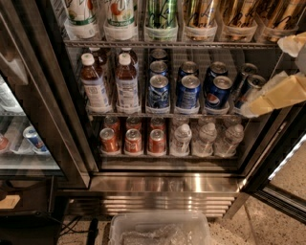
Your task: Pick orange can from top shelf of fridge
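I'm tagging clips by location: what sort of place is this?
Probably a shop or office pantry: a commercial fridge with wire racks of blue cans, bottles and tall slim cans on the top shelf. The gripper is at the right edge, level with the blue cans.

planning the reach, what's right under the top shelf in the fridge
Brown bottles at left, then rows of blue cans. Rear cans are partly hidden by the front ones; the hand at right covers that row's end.

Pincer (277, 94) at far R edge, upper half, tilted down-left.
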Robot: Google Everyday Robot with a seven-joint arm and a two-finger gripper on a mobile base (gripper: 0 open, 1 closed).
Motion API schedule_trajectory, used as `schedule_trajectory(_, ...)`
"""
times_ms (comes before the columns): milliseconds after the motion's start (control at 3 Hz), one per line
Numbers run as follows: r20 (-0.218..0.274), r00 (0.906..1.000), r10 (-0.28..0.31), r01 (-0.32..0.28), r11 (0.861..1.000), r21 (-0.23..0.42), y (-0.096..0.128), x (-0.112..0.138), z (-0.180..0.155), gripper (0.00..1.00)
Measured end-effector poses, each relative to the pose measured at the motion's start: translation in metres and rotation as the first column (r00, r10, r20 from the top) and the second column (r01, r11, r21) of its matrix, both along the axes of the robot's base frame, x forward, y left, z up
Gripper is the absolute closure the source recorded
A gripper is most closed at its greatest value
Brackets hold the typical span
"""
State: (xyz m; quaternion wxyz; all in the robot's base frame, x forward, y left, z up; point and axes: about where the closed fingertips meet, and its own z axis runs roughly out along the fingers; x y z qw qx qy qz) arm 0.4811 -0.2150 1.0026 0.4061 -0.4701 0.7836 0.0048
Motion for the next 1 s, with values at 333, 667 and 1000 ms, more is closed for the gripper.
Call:
schedule_trajectory(333,0.121,0.9924,-0.023,0.013,0.996,0.089,0.01,0.018,0.02,0.0)
schedule_trajectory(667,0.157,0.9869,-0.036,0.017,0.993,0.12,0.019,0.033,0.034,0.0)
schedule_trajectory(1000,0.157,0.9869,-0.036,0.017,0.993,0.12,0.019,0.033,0.034,0.0)
